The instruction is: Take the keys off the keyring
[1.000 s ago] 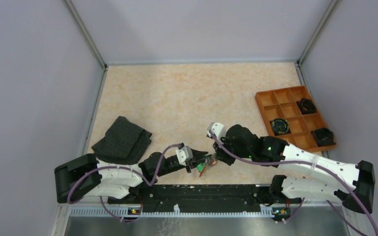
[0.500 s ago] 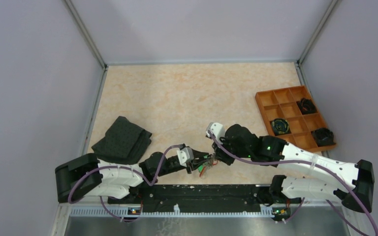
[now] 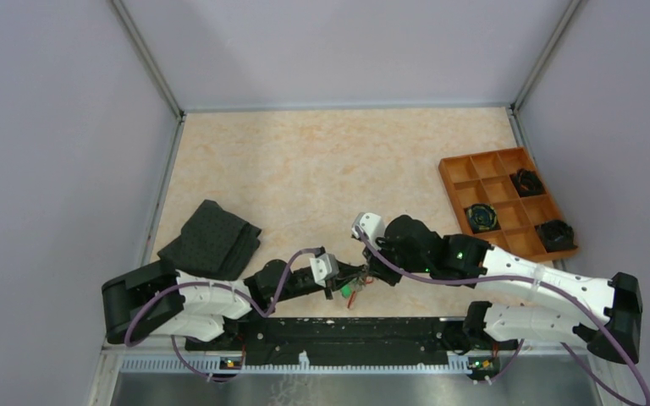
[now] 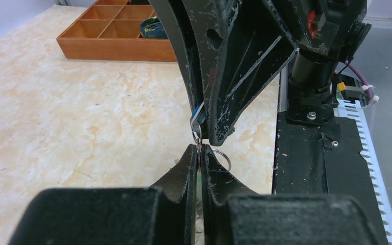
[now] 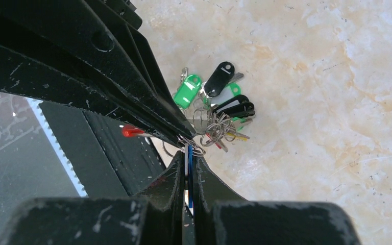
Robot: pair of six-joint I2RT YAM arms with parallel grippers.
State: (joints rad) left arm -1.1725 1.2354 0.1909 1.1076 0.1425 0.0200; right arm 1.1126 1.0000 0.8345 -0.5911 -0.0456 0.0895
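Observation:
The keys (image 5: 219, 104) are a bunch with green, black, red and yellow heads, hanging on small rings just above the table; in the top view they (image 3: 351, 289) show between the two grippers. My right gripper (image 5: 188, 155) is shut on a blue key (image 5: 189, 162). My left gripper (image 4: 199, 149) is shut on the thin keyring (image 4: 226, 154), whose red sleeve (image 5: 129, 131) shows beside the left fingers (image 5: 132, 87). In the top view the left gripper (image 3: 344, 277) and right gripper (image 3: 370, 272) meet tip to tip near the front edge.
An orange compartment tray (image 3: 459, 182) with black coiled objects (image 3: 481, 217) stands at the right; it also shows in the left wrist view (image 4: 117, 48). A folded black cloth (image 3: 210, 241) lies at the left. The black base rail (image 3: 347, 330) runs just in front of the grippers.
My left arm has shifted slightly to the right and nearer, and the key bunch moved a little with it. The right arm has barely moved. My left gripper has closed further; the right grip is unchanged.

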